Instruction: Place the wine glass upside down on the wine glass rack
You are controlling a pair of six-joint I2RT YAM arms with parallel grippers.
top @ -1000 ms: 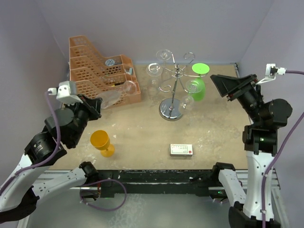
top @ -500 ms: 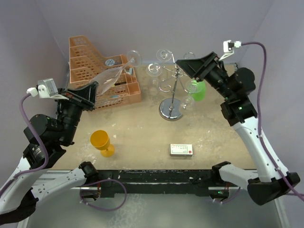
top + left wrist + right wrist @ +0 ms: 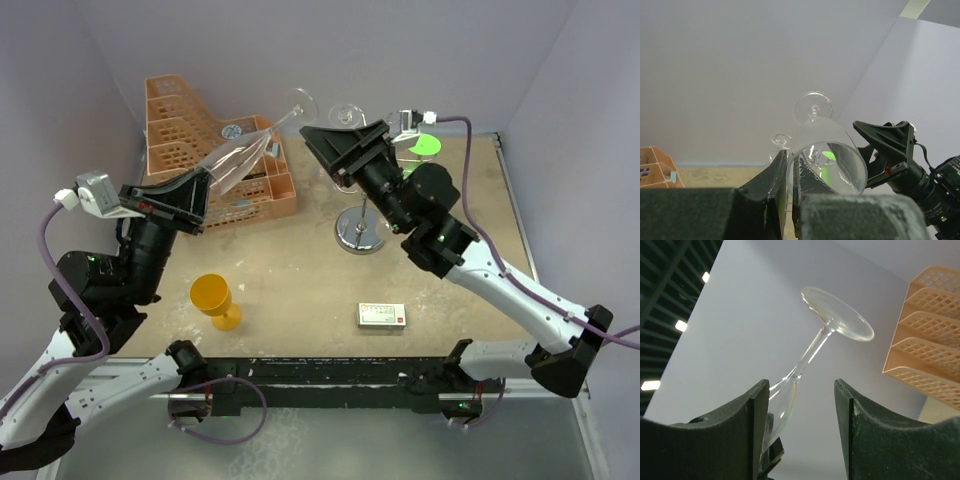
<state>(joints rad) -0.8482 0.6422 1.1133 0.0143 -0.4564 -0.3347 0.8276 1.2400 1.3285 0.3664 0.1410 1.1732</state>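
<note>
A clear wine glass (image 3: 250, 145) is held in the air over the orange basket, tilted, with its foot (image 3: 300, 103) up and to the right. My left gripper (image 3: 205, 185) is shut on the rim of its bowl (image 3: 827, 150), one finger inside and one outside. My right gripper (image 3: 318, 142) is open beside the stem (image 3: 812, 352), which runs close to its left finger without being clasped. The foot (image 3: 837, 315) lies above that gripper's fingertips. The chrome wine glass rack (image 3: 358, 235) stands behind the right arm, which hides most of it.
An orange lattice basket (image 3: 200, 140) sits at the back left. A yellow goblet (image 3: 215, 298) stands at the front left and a small box (image 3: 382, 315) lies at the front middle. A green glass (image 3: 425, 145) and clear glasses are at the rack.
My right arm has swung from the right side across to the left, up to the glass stem. My left arm has lifted the glass higher and pointed it up and to the right.
</note>
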